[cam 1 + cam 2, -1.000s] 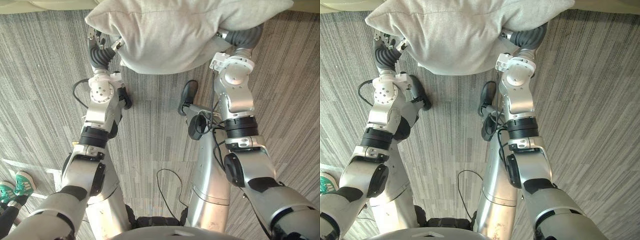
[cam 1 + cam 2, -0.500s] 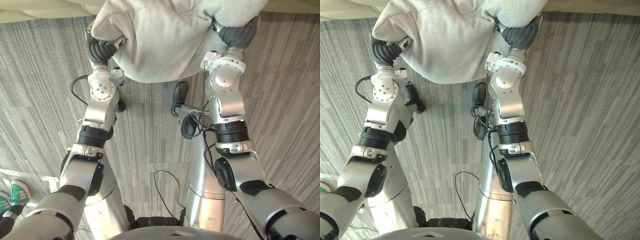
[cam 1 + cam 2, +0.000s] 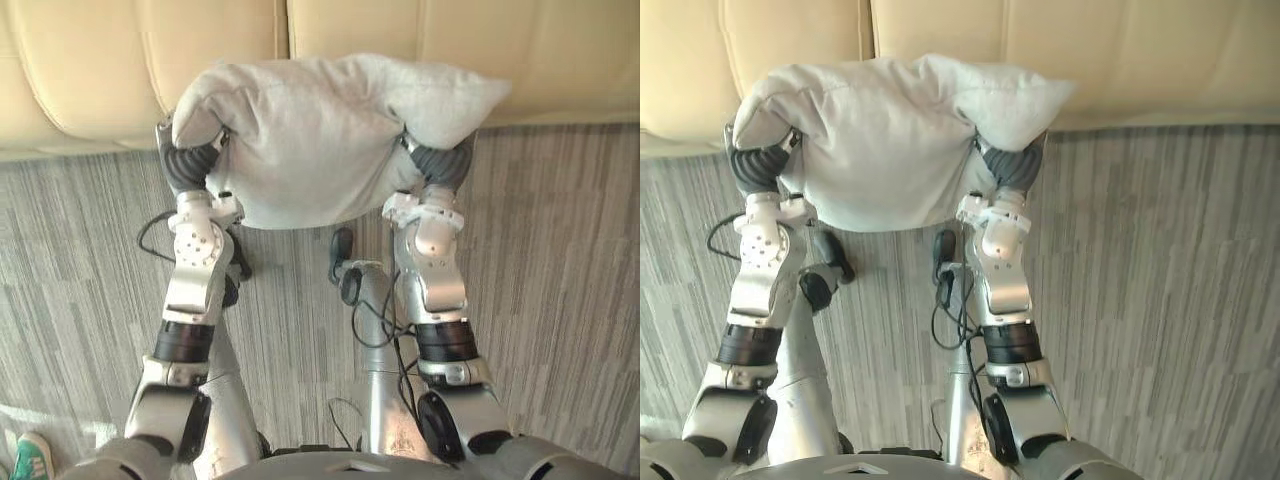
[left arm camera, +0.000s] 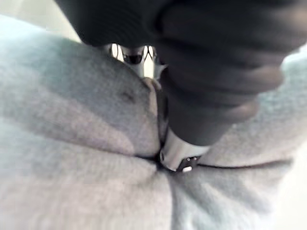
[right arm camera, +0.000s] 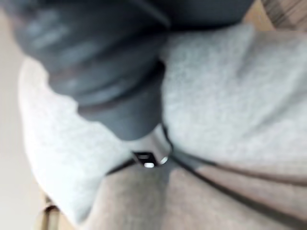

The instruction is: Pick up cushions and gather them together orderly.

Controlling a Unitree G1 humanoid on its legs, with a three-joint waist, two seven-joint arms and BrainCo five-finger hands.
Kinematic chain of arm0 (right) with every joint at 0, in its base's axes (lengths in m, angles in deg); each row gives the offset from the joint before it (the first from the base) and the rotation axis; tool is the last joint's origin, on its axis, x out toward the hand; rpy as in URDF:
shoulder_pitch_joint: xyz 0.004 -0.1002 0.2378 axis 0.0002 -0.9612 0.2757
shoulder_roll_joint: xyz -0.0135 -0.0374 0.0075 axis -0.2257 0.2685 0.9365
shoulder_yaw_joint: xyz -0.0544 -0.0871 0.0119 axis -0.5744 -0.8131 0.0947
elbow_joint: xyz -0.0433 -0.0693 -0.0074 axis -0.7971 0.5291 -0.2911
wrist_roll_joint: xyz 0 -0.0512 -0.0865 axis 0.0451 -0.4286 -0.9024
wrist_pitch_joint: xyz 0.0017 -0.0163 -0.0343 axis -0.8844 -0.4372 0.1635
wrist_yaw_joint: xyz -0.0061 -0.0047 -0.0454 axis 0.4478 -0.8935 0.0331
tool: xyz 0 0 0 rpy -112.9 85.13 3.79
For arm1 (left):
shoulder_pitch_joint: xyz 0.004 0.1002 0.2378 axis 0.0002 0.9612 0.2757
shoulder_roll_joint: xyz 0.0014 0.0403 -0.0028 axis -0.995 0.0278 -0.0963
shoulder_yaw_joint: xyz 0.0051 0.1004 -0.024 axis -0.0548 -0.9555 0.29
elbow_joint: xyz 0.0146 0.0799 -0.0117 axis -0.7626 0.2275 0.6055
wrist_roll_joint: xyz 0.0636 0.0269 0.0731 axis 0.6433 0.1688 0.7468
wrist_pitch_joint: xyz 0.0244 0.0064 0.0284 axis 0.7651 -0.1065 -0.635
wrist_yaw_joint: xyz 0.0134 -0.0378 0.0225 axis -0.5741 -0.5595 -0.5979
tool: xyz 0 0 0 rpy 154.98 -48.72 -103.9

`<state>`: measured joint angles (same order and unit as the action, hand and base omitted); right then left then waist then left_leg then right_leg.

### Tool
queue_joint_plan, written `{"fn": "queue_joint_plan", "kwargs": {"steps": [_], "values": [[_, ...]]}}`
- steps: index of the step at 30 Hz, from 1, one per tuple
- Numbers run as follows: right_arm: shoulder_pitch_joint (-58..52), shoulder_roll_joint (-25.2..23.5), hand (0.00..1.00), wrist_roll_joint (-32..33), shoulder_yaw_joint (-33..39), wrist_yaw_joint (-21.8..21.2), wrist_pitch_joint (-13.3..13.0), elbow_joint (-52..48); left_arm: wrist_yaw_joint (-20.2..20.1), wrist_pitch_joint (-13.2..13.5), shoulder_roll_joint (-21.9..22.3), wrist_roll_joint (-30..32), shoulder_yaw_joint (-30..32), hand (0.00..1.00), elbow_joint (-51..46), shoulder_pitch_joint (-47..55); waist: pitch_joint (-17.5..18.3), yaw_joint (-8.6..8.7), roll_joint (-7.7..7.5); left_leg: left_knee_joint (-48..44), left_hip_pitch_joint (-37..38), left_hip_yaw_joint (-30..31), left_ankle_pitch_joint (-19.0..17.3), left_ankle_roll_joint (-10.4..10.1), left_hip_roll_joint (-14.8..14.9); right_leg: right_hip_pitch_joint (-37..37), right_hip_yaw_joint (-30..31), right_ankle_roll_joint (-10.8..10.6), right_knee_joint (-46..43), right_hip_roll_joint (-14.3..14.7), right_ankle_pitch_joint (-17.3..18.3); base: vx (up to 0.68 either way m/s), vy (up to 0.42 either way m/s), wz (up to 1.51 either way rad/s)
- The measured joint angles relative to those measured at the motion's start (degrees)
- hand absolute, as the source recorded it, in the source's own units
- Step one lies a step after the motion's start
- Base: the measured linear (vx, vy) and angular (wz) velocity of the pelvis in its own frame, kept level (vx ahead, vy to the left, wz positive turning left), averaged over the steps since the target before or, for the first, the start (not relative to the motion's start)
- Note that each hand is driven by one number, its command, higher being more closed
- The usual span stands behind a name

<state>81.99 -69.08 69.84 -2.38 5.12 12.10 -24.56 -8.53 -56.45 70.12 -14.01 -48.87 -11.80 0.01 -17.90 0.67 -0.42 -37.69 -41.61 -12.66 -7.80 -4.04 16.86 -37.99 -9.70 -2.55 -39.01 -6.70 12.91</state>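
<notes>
Left eye view: your robot holds a light grey cushion (image 3: 320,140) off the floor between its two hands, in front of a cream sofa (image 3: 420,40). The left hand (image 3: 190,165) presses into the cushion's left end and the right hand (image 3: 440,165) into its right end, each showing its dark ribbed cover where it meets the fabric. The cushion hangs above the grey striped carpet (image 3: 560,250), its upper edge across the sofa's front edge and its lower edge sagging between the two wrists. A person's green shoe (image 3: 30,455) shows at the carpet's near left corner.

Right eye view: you see the same hold. The cushion bulges over both hands, and its right corner points out past the right hand towards the sofa.

Left wrist view: the left hand's dark cover is sunk into a deep fold of the grey fabric, which wraps close around it. This hand grips the cushion.

Right wrist view: the right hand's cover is likewise buried in a crease of the cushion, and this hand too grips it.
</notes>
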Motion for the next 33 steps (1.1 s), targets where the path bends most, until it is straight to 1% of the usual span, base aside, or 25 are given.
{"fn": "queue_joint_plan", "kwargs": {"steps": [1,2,3,4,6,7,8,10,12,13,16,18,20,22,23,24,25,26,27,28,29,30,31,32,33], "values": [[-3.4,0.0,1.0,0.3,-0.9,-0.7,0.0,-0.2,-0.6,0.6,-0.1,0.3,-0.4,1.0,-0.2,2.9,1.1,-0.18,-0.26,2.1,4.3,-0.2,0.3,-0.2,-0.4,4.6,-0.6,0.3,2.4,0.0,-0.3,0.19,-0.005,0.19],[-4.9,0.0,1.0,0.4,-1.4,-1.4,0.0,-0.6,-0.8,0.8,-0.2,0.3,-0.4,1.0,-0.3,4.3,1.9,-0.3,-0.49,3.1,6.2,-0.3,0.6,-0.1,-0.7,6.5,-0.7,0.2,3.5,0.0,-0.4,0.21,-0.007,0.17],[-8.2,0.0,1.0,0.3,-2.2,-2.5,0.1,-2.3,-1.5,1.1,-0.2,0.3,-0.5,1.0,-0.9,7.0,3.9,-0.46,-0.64,4.7,8.7,-0.4,0.7,-0.2,-1.0,9.4,-1.2,0.2,5.3,0.0,-0.5,0.22,-0.015,0.14],[-10.3,0.2,1.0,0.3,-2.8,-3.5,0.1,-4.1,-2.0,1.4,-0.3,0.2,-0.5,1.0,-1.6,8.9,4.7,-0.58,-0.82,6.1,11.2,-0.7,0.8,-0.4,-1.2,12.0,-1.8,0.1,6.9,0.0,-0.6,0.22,-0.015,0.14],[-12.5,0.8,1.0,0.2,-3.3,-4.2,0.1,-5.7,-2.9,1.5,-0.5,0.2,-0.4,1.0,-2.0,11.6,6.1,-0.73,-1.22,7.9,14.6,-1.3,0.8,-0.5,-1.5,15.6,-2.0,0.1,8.9,0.0,-0.5,0.18,-0.016,0.09],[-13.8,0.9,1.0,-0.4,-3.3,-4.8,0.1,-6.4,-3.8,1.5,-0.4,-0.3,-0.4,1.0,-1.9,13.0,6.4,-0.7,-1.4,9.5,17.3,-1.3,0.9,-0.6,-1.9,18.3,-2.3,-0.1,10.3,0.0,-0.4,0.15,-0.02,0.1],[-14.3,0.9,1.0,-0.6,-3.3,-5.0,0.0,-6.5,-4.2,1.5,-0.4,-0.4,-0.4,1.0,-1.9,13.8,6.7,-0.62,-1.54,10.2,18.4,-1.3,0.9,-0.8,-2.1,19.4,-2.5,-0.2,10.8,-0.1,-0.3,0.15,-0.041,0.13],[-17.0,0.8,1.0,-1.0,-3.0,-5.8,0.0,-6.8,-5.7,1.5,-0.3,-0.8,-0.9,1.0,-1.8,16.7,8.4,-0.49,-1.59,11.1,21.2,-1.1,0.9,-0.8,-2.3,23.1,-3.6,-0.3,12.3,0.0,0.4,0.12,-0.049,0.19],[-18.7,0.8,1.0,-1.1,-2.9,-6.1,0.1,-7.0,-6.8,1.5,0.0,-0.8,-0.9,1.0,-1.3,17.8,8.8,-0.54,-1.66,10.8,22.7,-1.1,0.9,-0.8,-2.2,25.0,-3.8,-0.3,12.5,0.0,1.1,0.08,-0.049,0.17],[-20.5,0.7,1.0,-2.6,-2.9,-6.3,0.2,-7.8,-7.5,1.5,0.2,-0.8,-0.9,1.0,-0.8,19.0,8.9,-0.71,-1.56,9.9,23.8,-1.2,1.0,-0.8,-1.9,26.8,-4.0,-0.3,12.5,0.1,1.9,0.08,-0.065,0.13],[-23.5,0.7,1.0,-3.3,-2.9,-6.5,0.8,-9.0,-8.3,1.4,0.6,-0.8,-1.4,1.0,0.7,21.4,10.1,-0.7,-1.14,4.8,23.7,-1.1,1.0,-0.5,-0.8,29.4,-4.4,0.1,12.7,0.5,3.9,0.03,-0.035,0.08],[-24.8,0.7,1.0,-3.3,-2.7,-6.5,1.1,-9.0,-9.0,1.2,0.7,-0.8,-2.0,1.0,1.5,22.9,11.4,-0.75,-0.93,2.8,23.4,-1.4,0.9,-0.4,0.0,30.4,-4.3,0.2,13.1,0.6,4.3,0.06,0.001,-0.01],[-25.2,0.7,1.0,-3.3,-2.6,-6.5,1.6,-9.1,-9.2,1.1,0.8,-0.8,-2.4,1.0,2.0,24.0,12.9,-0.91,-0.72,2.0,23.2,-1.5,1.6,0.5,0.3,31.4,-3.7,0.7,14.8,1.0,4.0,0.1,0.009,-0.06],[-25.2,0.7,1.0,-3.8,-2.5,-6.5,1.7,-9.7,-9.4,1.1,1.2,-0.8,-2.4,1.0,2.5,24.2,12.9,-1.22,-0.49,-1.6,20.7,-1.6,1.7,1.5,0.8,33.5,-3.3,1.1,17.5,1.3,3.2,0.08,0.036,-0.04],[-25.2,0.9,1.0,-4.3,-2.4,-6.4,1.8,-10.0,-9.5,1.0,1.2,-0.8,-2.4,1.0,2.5,24.6,13.1,-1.43,-0.53,-0.5,20.7,-1.6,0.6,1.1,0.4,34.2,-3.2,1.2,18.6,1.3,3.0,0.1,0.094,-0.12],[-25.1,0.9,1.0,-4.9,-1.9,-6.4,1.8,-10.9,-9.9,1.0,1.7,-0.8,-2.6,1.0,2.5,25.1,13.8,-2.09,-0.41,4.0,20.7,-1.2,-0.3,0.9,-1.1,34.7,-2.4,1.2,19.7,1.0,3.0,0.15,0.142,-0.18],[-24.4,1.0,1.0,-5.1,-0.9,-6.4,1.7,-11.0,-10.1,0.9,1.9,-0.8,-3.3,1.0,2.5,25.2,14.4,-2.52,0.57,9.6,20.7,-0.7,-0.1,0.6,-2.8,35.4,-2.0,1.1,20.7,0.9,3.1,0.17,0.172,-0.22],[-23.8,1.1,1.0,-5.2,-0.7,-6.3,1.7,-11.0,-10.2,0.9,1.9,-0.7,-3.5,1.0,2.5,25.3,14.6,-2.7,1.02,12.6,20.8,-0.6,0.4,0.6,-3.5,35.7,-1.8,0.7,20.9,0.8,3.3,0.22,0.227,-0.35],[-22.8,1.4,1.0,-5.3,-0.8,-6.2,1.8,-10.1,-10.2,0.9,1.9,-0.7,-3.4,1.0,2.6,25.3,14.8,-3.34,0.35,14.1,22.1,-0.4,4.0,1.5,-5.4,36.1,0.0,-0.6,21.0,-0.4,3.8,0.27,0.213,-0.3],[-22.7,1.7,1.0,-5.4,-1.2,-6.2,2.0,-10.1,-10.1,0.8,1.4,-0.8,-3.2,1.0,2.5,25.2,15.9,-3.32,-0.21,14.1,22.5,-1.8,3.6,1.8,-6.2,36.3,1.0,-1.3,22.9,-1.2,3.2,0.29,0.193,-0.29],[-22.4,2.0,1.0,-5.5,-1.3,-6.2,2.0,-10.1,-10.1,0.9,1.4,-0.8,-3.1,1.0,2.4,24.9,16.0,-3.28,-0.54,12.8,22.1,-2.1,2.8,2.1,-6.3,36.7,1.4,-1.8,24.5,-1.2,2.0,0.3,0.166,-0.13],[-21.9,1.9,1.0,-5.5,-1.3,-6.3,2.3,-10.1,-10.0,0.8,1.3,-0.8,-2.9,1.0,2.5,24.4,16.0,-3.24,-0.83,10.8,21.2,-2.2,1.6,3.0,-6.1,38.3,2.3,-2.8,27.8,-1.0,-0.3,0.29,0.193,-0.21],[-21.9,1.8,1.0,-5.5,-1.3,-6.3,2.5,-10.0,-10.0,0.8,1.1,-0.8,-2.9,1.0,2.5,24.5,16.2,-3.17,-1.23,9.3,21.2,-2.9,0.6,3.8,-6.1,39.4,4.0,-3.2,30.4,-1.2,-2.2,0.28,0.2,-0.25],[-21.9,1.7,1.0,-5.6,-1.3,-6.3,2.5,-10.0,-10.0,0.8,1.0,-0.8,-2.9,1.0,2.5,24.6,16.2,-3.18,-1.34,8.7,21.4,-3.3,0.1,3.7,-6.1,39.8,4.8,-3.4,31.0,-1.3,-2.9,0.26,0.177,-0.42],[-21.4,1.8,1.0,-5.6,-1.3,-6.3,2.4,-9.2,-10.0,0.8,0.7,-0.8,-2.9,1.0,2.5,24.5,16.6,-3.3,-1.72,7.9,22.0,-3.7,-1.6,3.4,-6.4,40.0,6.2,-3.5,31.5,-1.9,-3.2,0.22,0.145,-0.56]]}}
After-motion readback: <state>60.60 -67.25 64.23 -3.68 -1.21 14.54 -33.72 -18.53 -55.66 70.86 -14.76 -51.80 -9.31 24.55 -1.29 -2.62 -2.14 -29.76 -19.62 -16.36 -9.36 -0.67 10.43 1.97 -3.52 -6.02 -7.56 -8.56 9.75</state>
